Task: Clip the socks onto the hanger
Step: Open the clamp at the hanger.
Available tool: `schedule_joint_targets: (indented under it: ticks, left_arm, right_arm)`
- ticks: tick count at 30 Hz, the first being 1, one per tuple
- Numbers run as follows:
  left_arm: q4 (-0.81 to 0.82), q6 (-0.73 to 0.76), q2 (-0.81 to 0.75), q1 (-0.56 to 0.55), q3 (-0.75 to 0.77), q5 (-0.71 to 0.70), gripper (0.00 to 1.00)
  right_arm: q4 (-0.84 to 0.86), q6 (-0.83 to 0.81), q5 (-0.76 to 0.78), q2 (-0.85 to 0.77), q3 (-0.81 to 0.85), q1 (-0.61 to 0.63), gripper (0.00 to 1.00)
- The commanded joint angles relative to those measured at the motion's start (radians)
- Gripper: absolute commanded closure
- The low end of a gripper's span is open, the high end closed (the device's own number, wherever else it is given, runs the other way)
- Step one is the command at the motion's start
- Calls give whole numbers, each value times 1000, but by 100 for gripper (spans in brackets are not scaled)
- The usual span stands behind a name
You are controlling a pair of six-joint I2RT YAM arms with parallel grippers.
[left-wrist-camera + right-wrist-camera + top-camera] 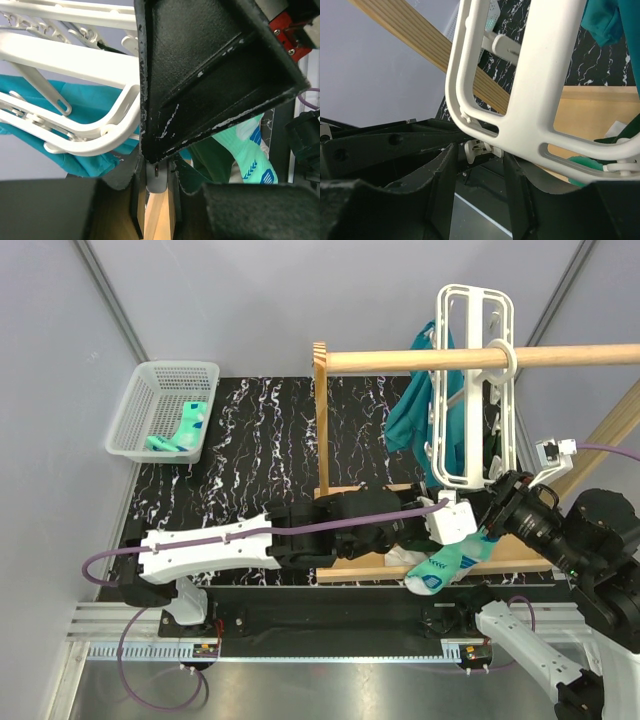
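From above, the sock [440,565] at lower right shows only its toe half; the rest lies under the left arm [330,525]. The socks [185,430] in the basket [130,425] at upper left are too small to count. The right arm [600,540] runs off the right and bottom edges.

In the left wrist view, a dark scratched bulk across the upper centre covers much of the hanger [75,55]. A small grey piece [157,175] between the fingers of the left gripper [157,200] is too blurred to identify.

In the right wrist view, the top edge cuts off the hanger. A white clip [479,149] sits half hidden behind it, and whether the right gripper [480,172] touches it cannot be told.
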Motion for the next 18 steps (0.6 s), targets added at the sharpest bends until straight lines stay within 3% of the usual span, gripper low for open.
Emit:
schedule_joint_targets:
  ticks: [1,8,12,13,14,15,18]
  left_arm:
    - [7,-1,28,-20,49,-18,100]
    - [3,4,37,-29,57,-35,100]
    - [11,2,29,-32,51,-28,100]
    - [11,-7,26,-30,49,-29,100]
    - [13,-10,23,-30,48,-31,95]
    - [20,-16,16,-32,30,-34,78]
    - [91,-33,-44,-32,-55,-44,50]
  right_arm:
    - [64,1,-65,59,39,-1,52]
    - [55,10,-62,78,44,1,57]
    - [68,10,-71,72,26,1,76]
    - [84,10,-73,66,21,-1,93]
    - [90,10,-67,57,15,1,100]
    - [96,7,-64,50,7,-1,100]
    - [107,3,-38,38,6,-1,100]
